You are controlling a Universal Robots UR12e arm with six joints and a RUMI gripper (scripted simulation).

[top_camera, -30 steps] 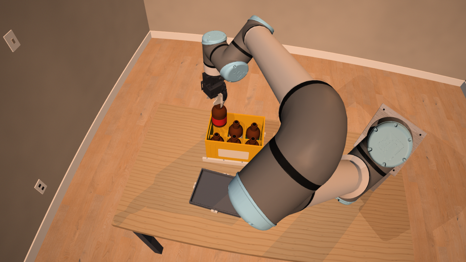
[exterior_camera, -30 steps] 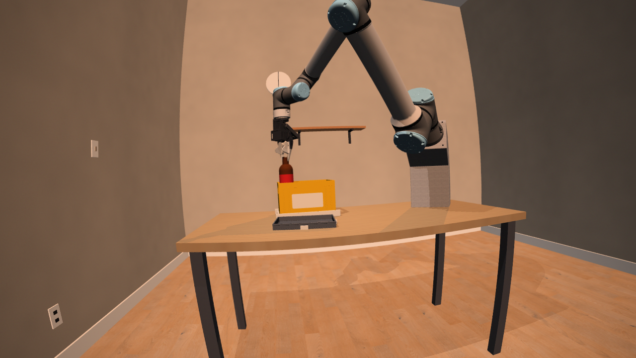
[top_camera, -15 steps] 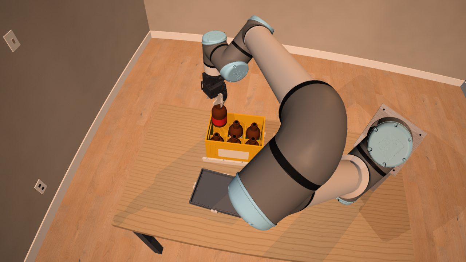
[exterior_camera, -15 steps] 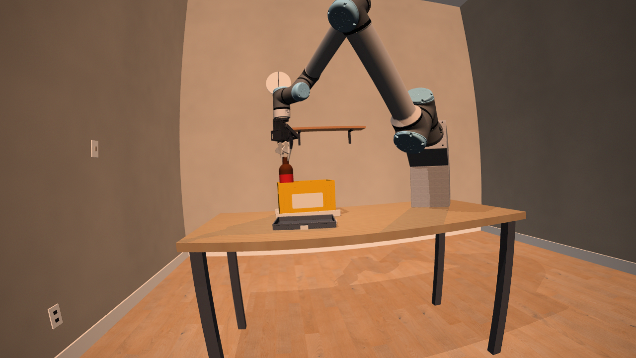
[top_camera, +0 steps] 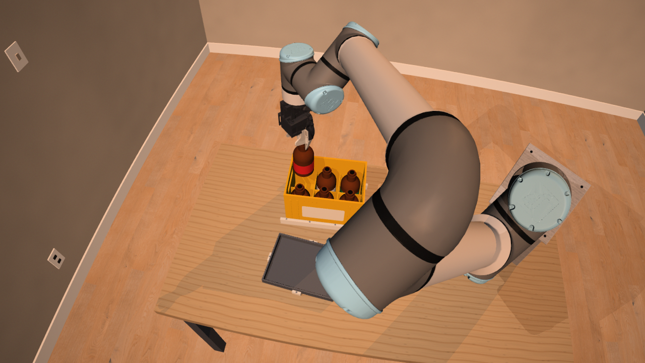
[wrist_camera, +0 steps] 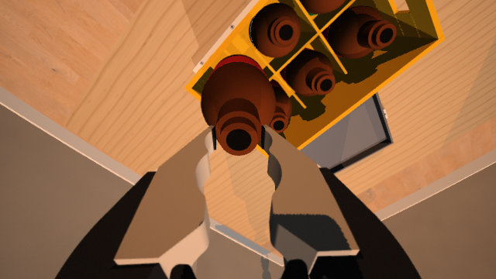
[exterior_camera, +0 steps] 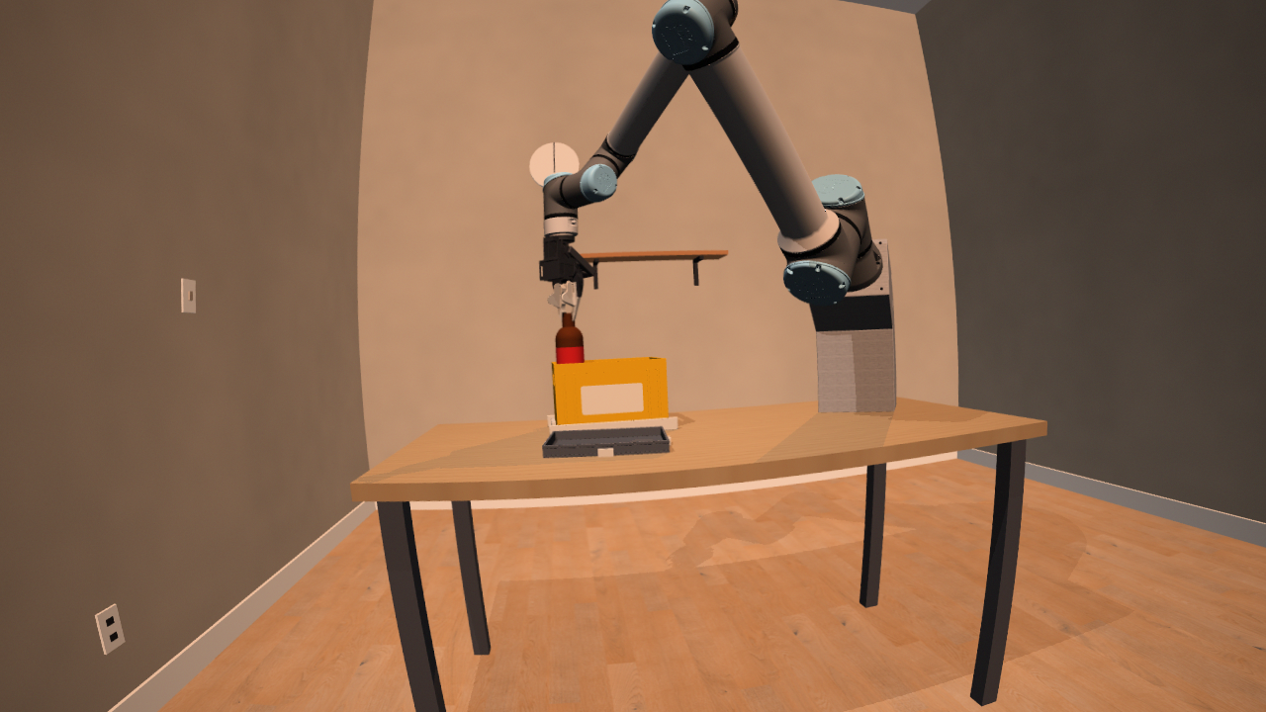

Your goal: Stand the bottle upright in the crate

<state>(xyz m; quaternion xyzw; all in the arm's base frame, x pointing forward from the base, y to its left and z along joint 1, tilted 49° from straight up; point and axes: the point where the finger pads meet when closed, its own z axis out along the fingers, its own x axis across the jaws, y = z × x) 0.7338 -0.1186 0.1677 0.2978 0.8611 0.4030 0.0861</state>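
A brown bottle [top_camera: 303,159] [exterior_camera: 569,340] [wrist_camera: 237,91] with a red label hangs upright from my gripper [top_camera: 304,145] [exterior_camera: 567,312] [wrist_camera: 239,127], which is shut on its neck. The bottle is at the crate's back left corner compartment in the top view, its lower end just inside the rim; its base is hidden in the exterior view. The yellow crate [top_camera: 292,208] [exterior_camera: 655,394] [wrist_camera: 435,23] stands on the table. The dark grey tray [top_camera: 288,261] [exterior_camera: 566,447] [wrist_camera: 349,128] lies in front of the crate; the part I see holds nothing, and the arm hides its right part in the top view.
Several brown bottles stand in the crate's other compartments, among them one [top_camera: 326,178] right beside the held bottle and one [top_camera: 300,190] in front of it. Pale strips [top_camera: 288,220] run along the crate's foot. A wall shelf [exterior_camera: 655,255] is behind the arm.
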